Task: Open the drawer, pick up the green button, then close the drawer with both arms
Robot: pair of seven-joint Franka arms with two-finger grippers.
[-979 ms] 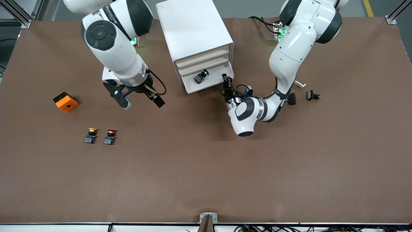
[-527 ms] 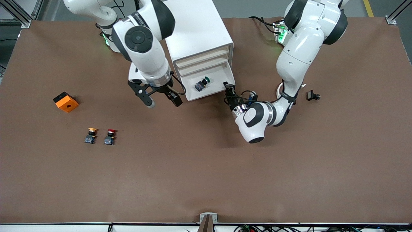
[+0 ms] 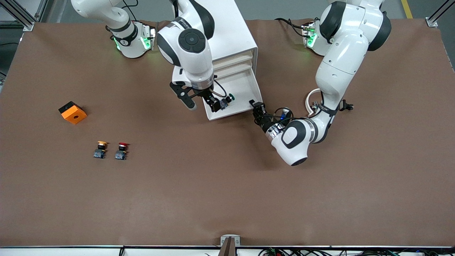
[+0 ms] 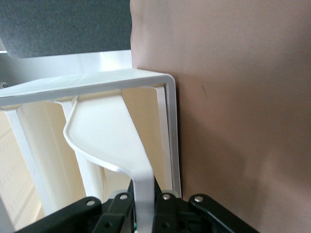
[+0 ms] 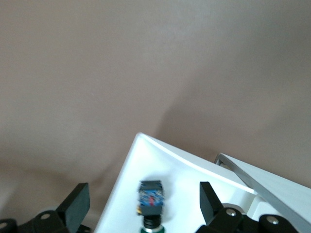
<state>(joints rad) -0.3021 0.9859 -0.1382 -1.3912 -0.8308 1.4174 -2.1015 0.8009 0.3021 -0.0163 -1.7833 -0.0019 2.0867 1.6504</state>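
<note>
The white cabinet (image 3: 220, 32) has its bottom drawer (image 3: 256, 89) pulled out. The green-capped button (image 3: 227, 99) lies on its side in the drawer. My left gripper (image 3: 256, 106) is shut on the drawer's handle; in the left wrist view the white handle strip (image 4: 138, 170) runs between the closed fingers of the gripper (image 4: 143, 196). My right gripper (image 3: 201, 103) is open over the drawer's front corner. In the right wrist view the button (image 5: 151, 196) lies between the spread fingers of the gripper (image 5: 144, 203), with neither finger touching it.
An orange block (image 3: 72, 112) sits toward the right arm's end of the table. A yellow-capped button (image 3: 101, 149) and a red-capped button (image 3: 121, 150) stand nearer to the front camera. A small black part (image 3: 346, 105) lies beside the left arm.
My right arm has moved from just beside the cabinet to over the open drawer. My left gripper has pulled the drawer farther out.
</note>
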